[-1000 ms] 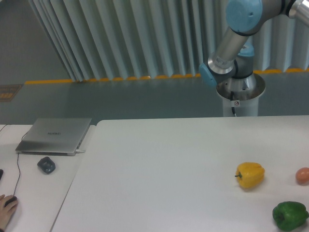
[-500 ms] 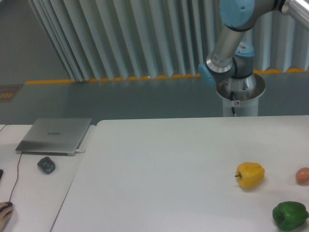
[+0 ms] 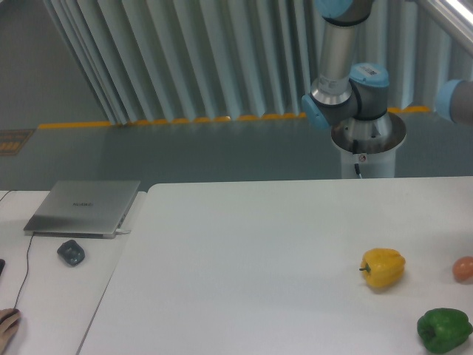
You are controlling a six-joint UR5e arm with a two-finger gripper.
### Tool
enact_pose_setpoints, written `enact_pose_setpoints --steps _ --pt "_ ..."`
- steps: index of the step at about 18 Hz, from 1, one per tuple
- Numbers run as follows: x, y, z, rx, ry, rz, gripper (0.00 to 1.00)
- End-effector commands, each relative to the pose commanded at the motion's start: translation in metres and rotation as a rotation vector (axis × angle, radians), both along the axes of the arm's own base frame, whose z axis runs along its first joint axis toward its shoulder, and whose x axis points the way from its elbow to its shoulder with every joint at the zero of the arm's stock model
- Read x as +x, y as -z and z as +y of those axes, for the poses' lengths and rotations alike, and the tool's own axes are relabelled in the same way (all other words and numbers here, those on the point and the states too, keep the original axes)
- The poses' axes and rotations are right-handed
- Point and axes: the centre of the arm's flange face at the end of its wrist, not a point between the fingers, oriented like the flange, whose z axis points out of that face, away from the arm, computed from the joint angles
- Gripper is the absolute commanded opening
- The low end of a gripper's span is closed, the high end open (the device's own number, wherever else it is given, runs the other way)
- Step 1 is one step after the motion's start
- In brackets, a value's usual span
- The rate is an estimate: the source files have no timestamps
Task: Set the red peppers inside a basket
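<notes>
white table [image 3: 259, 251], yellow pepper [image 3: 383, 268], green pepper [image 3: 443, 330]

The closed laptop [image 3: 83, 207] carries a small lid logo, too blurred to read, possibly a brand name

Right edge — 1 fruit [image 3: 383, 268]

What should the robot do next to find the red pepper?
Probably bring the arm down toward the right side of the table. Only the yellow pepper, green pepper and an orange fruit show there; no red pepper, basket or tool is in view, so they probably sit off-frame.
</notes>
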Motion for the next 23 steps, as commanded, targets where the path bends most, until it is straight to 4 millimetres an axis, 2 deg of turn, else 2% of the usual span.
enact_pose_setpoints --steps 4,7,11,13,23 --pt "0.025 -0.017 -0.008 -0.055 0.156 -0.053 1.0" --pt "0.034 -0.023 -0.014 -0.08 0.2 -0.085 1.0" --pt "0.034 -0.025 -0.019 -0.143 0.259 -0.083 1.0" --pt "0.037 -0.027 -0.015 -0.163 0.307 -0.067 1.0" --pt "0.036 -0.022 -0.01 -0.171 0.319 -0.068 1.0"
